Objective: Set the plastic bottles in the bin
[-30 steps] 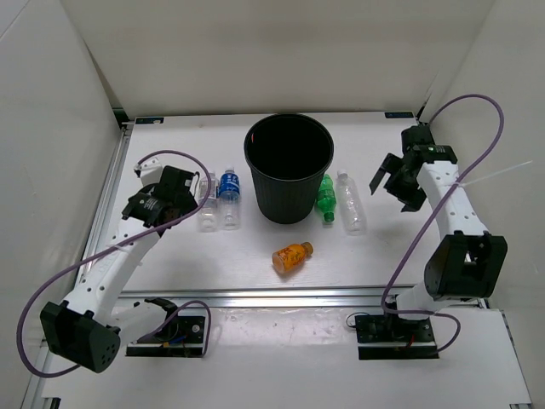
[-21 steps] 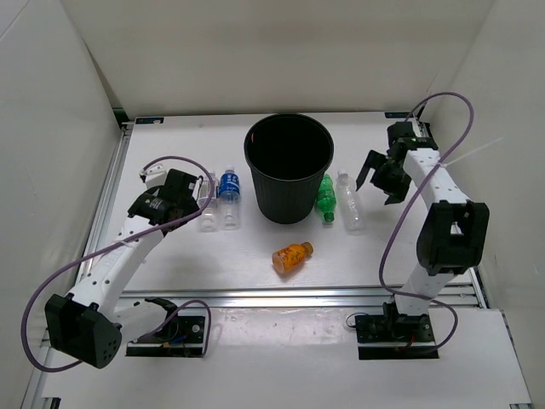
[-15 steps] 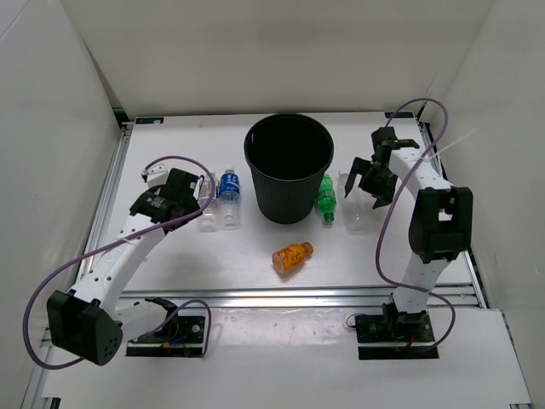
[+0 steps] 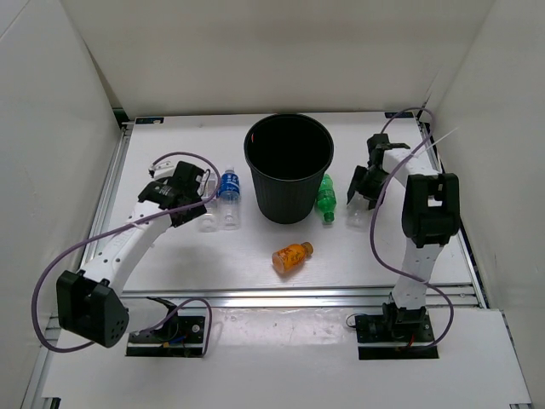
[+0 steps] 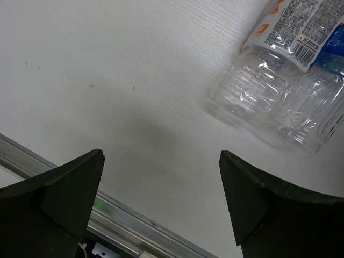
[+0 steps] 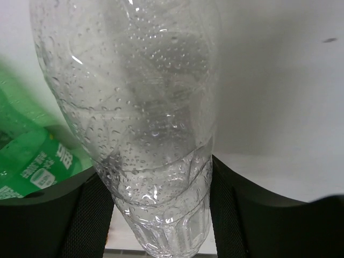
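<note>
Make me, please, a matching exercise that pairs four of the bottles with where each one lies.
Things:
1. orange bottle
2. green bottle
3. blue-label bottle
4. rightmost clear bottle

Places:
A. between the jaws of the right gripper
B. left of the bin
C. by itself, nearer the arm bases than the bin
D. just right of the bin

Pairs: 1-C, 2-D, 3-B, 4-A

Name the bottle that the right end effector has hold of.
The clear bottle just right of the green bottle: the right end effector clamps its sides. Every other bottle lies free on the table.
</note>
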Motion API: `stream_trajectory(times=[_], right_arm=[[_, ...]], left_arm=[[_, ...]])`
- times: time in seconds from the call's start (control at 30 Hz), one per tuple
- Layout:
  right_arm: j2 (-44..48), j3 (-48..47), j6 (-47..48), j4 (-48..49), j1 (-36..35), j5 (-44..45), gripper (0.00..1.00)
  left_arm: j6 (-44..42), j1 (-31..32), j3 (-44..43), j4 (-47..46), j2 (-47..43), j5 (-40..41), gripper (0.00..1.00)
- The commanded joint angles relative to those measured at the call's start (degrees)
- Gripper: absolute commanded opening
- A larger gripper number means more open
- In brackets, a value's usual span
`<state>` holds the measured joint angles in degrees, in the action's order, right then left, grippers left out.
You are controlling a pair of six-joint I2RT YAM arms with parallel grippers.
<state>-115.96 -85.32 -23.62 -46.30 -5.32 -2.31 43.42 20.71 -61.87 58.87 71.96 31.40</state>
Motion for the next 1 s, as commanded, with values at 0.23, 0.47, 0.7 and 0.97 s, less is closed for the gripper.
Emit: stream_trajectory(times=[0.23,0.47,0.7,0.97], right_arm=[[16.28,-12.2,-4.15,-6.52,4.18,3.46,0.41],[17.62,-40.15,-6.44,-8.98,-3.96,-2.1,0.38],[13.06,-46.96,-6.97,-1.6,-15.67,-6.83,0.5],[16.18,-44.94,-4.95,-3.61,-21.92,-5.97,1.0]], left_arm=[[4.83,-0.06,-6.33,3.79,4.67,-0.03,1.0],[8.09,-0.06,-6.95,5.11,7.22,0.77,1.0],[8.7,-0.06,-8.79,5.11,7.75,0.77,1.0],[9.23,-2.51,-12.14,2.12,11.53,0.77,1.0]])
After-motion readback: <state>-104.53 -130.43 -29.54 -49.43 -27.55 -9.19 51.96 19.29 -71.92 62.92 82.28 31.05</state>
